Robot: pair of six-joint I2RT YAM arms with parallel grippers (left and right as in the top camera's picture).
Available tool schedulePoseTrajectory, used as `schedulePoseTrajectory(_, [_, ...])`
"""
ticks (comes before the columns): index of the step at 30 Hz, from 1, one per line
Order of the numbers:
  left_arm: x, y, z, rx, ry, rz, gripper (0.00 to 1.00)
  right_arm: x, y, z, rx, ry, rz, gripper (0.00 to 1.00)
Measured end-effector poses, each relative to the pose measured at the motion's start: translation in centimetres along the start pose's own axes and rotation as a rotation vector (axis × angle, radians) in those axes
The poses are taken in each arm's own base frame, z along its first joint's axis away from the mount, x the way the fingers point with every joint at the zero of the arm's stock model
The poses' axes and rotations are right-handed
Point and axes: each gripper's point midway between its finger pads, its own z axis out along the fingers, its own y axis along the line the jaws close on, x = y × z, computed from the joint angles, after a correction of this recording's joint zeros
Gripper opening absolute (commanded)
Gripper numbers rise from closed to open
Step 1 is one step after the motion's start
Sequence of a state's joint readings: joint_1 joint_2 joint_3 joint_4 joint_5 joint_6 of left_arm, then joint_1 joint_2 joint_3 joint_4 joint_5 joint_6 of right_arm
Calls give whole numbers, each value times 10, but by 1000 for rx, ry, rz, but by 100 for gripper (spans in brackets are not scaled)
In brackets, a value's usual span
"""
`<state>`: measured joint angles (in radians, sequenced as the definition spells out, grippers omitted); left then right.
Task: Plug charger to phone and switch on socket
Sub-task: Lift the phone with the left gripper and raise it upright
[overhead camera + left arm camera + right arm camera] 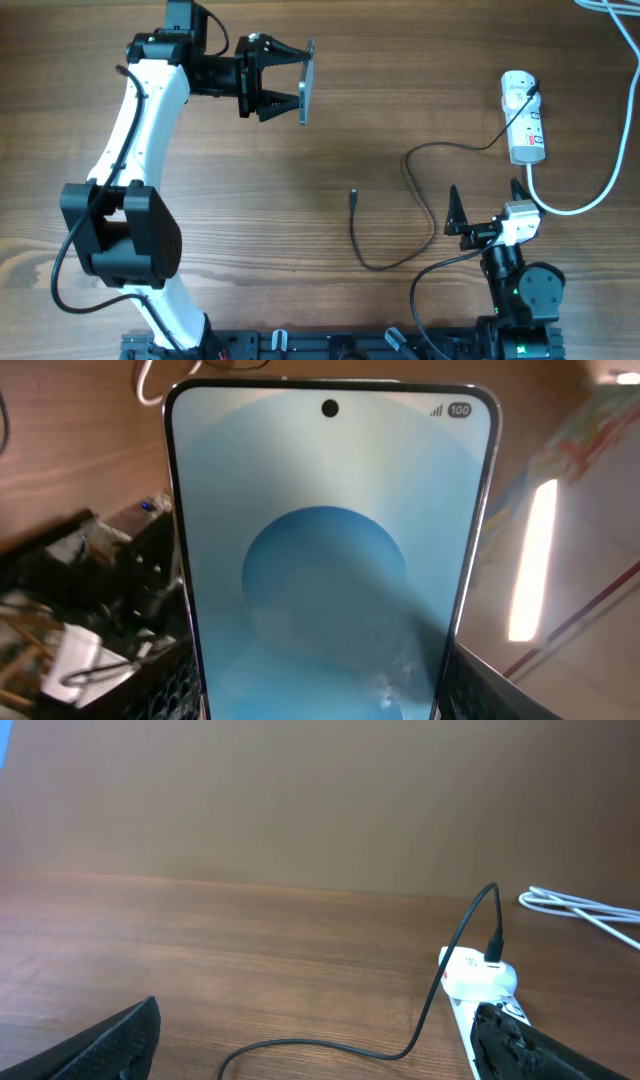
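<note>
- Left gripper (293, 78) is clamped on the phone (306, 82), holding it up on its edge above the far left of the table (300, 220).
- In the left wrist view the phone screen (320, 560) is lit blue and faces the camera, with the punch-hole at the top.
- Right gripper (488, 202) is at near right with its fingers (110, 1045) spread wide and nothing between them.
- Charger (353, 208) lies loose on the table. Its connector tip (353, 196) is mid-table, well apart from the phone.
- The cable's other end is in a white plug (530, 92) in the socket (522, 120).
- Socket lies at far right, just beyond the right gripper. Its white cord (590, 205) loops to the right.
- Cannot tell the switch state.
</note>
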<state>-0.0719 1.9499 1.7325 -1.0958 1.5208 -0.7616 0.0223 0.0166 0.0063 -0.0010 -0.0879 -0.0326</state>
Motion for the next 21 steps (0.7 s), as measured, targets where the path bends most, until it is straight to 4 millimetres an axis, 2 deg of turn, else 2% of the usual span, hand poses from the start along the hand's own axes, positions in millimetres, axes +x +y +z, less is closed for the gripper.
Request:
schedulePoseTrajectory(1, [0,0,0,0,-1,-36,63,0,0,0,0,0,0,100])
schedulePoseTrajectory(5, [-2,-1,-5,7,-10,-93,63,0,0,0,0,0,0,100])
schedulePoseTrajectory(14, [-10,-5,-26,39,-54,-113,63,0,0,0,0,0,0,100])
schedulePoseTrajectory(21, [-10,-5,-27,41,-56,-116,63,0,0,0,0,0,0,100])
